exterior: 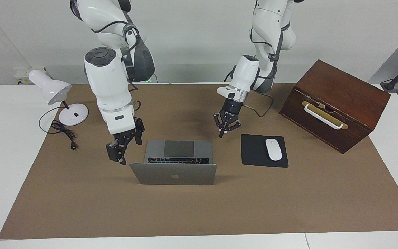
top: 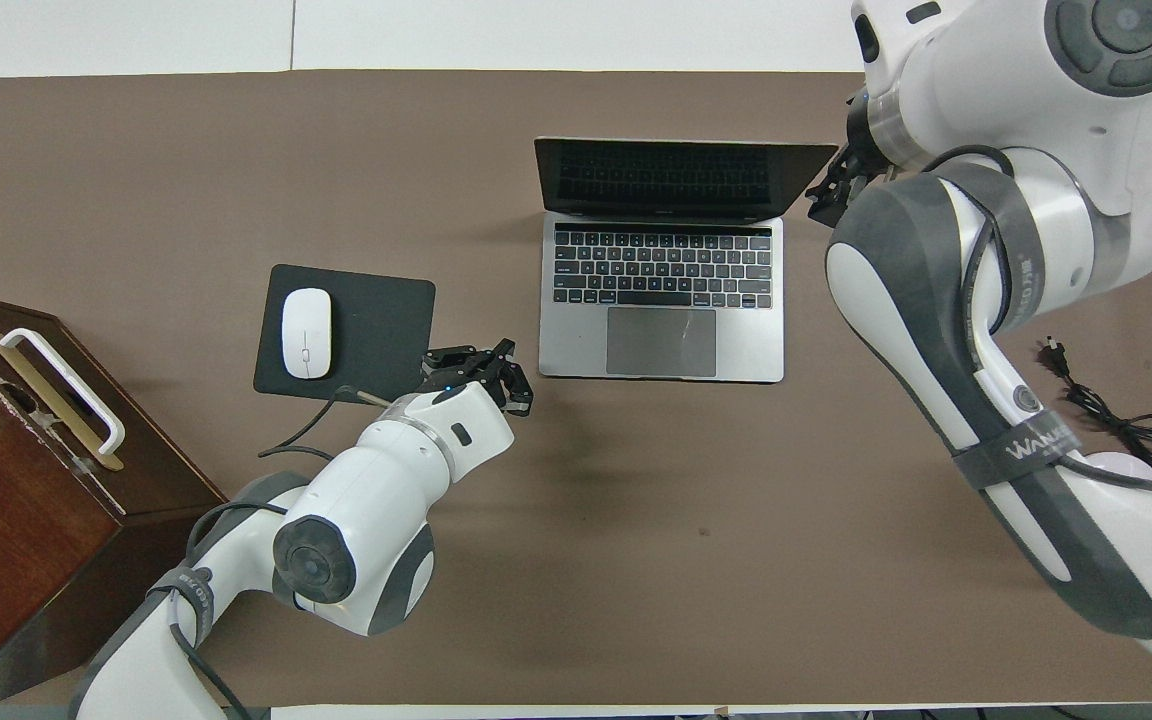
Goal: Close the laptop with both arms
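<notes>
Midway along the worktop the laptop stands open, lid edge spanning arm to arm; the right tool, state unclear, is closest; the left tool is clenched empty.

One laptop sits open at the centre of the frame. One black mouse pad lies at centre right, carrying one white mouse. One wooden box stands at upper right. One white desk lamp stands at upper left. Two white robot arms enter from the top, with one left gripper and one right gripper.
</notes>
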{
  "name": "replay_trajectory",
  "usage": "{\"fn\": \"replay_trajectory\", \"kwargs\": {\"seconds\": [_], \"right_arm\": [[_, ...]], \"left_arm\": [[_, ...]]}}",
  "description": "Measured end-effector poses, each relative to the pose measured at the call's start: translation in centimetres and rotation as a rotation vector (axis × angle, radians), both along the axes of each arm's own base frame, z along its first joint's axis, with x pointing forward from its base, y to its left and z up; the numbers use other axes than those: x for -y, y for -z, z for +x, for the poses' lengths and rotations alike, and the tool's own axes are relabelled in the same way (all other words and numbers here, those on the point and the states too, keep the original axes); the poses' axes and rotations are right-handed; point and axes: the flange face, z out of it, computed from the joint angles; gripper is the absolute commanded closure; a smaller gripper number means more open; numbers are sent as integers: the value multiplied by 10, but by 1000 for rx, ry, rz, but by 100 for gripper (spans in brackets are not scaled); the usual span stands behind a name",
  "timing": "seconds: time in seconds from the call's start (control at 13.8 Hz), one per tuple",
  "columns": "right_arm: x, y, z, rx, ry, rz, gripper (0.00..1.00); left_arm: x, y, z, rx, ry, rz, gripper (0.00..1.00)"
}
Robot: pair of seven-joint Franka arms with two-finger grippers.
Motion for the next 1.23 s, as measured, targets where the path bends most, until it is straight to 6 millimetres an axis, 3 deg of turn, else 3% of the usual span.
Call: {"fn": "replay_trajectory", "kwargs": {"seconds": [0.29, 0.51, 0.87, 1.23], "right_arm": [[-4, 4, 4, 17, -13, -7, 0], [-19, 1, 1, 24, -38, -10, 0], [-41, 3, -5, 21, -48, 1, 0], [-49, 14, -5, 5, -48, 4, 0]], "left_arm": [[12, 10, -1, 1, 17, 2, 100], [26, 16, -10, 12, 46, -3, 100], [38, 51, -16, 43, 62, -9, 100], [42, 51, -10, 54, 60, -16, 100]]}}
